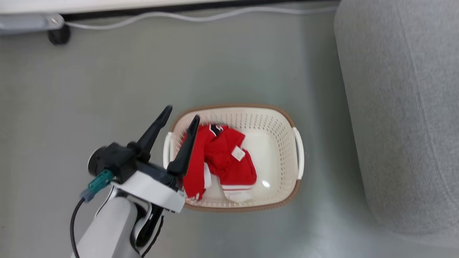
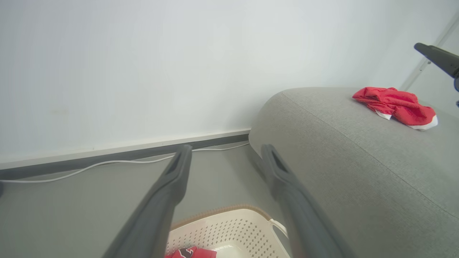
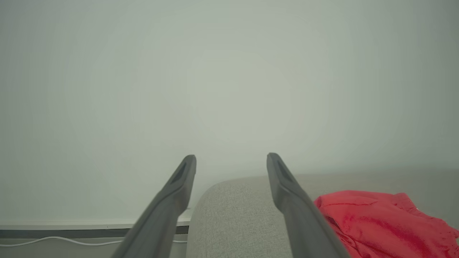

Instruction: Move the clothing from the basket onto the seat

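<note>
Both gape: left gripper (image 1: pixel 182 113), lower left, over cream perforated plastic basket (image 1: pixel 251 107) of red fabric clothing (image 1: pixel 218 157); right gripper (image 3: pixel 231 157) near grey upholstered sofa (image 3: pixel 233 222).

The grey floor (image 1: pixel 107 89) carries the basket (image 1: pixel 276 143), the seat (image 1: pixel 401 107) and a white cable (image 1: pixel 154 14) by the wall.

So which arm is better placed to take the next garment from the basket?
Left. The left gripper, open, hangs over the basket's left rim, beside the red clothes. The right gripper is away at the sofa.
</note>
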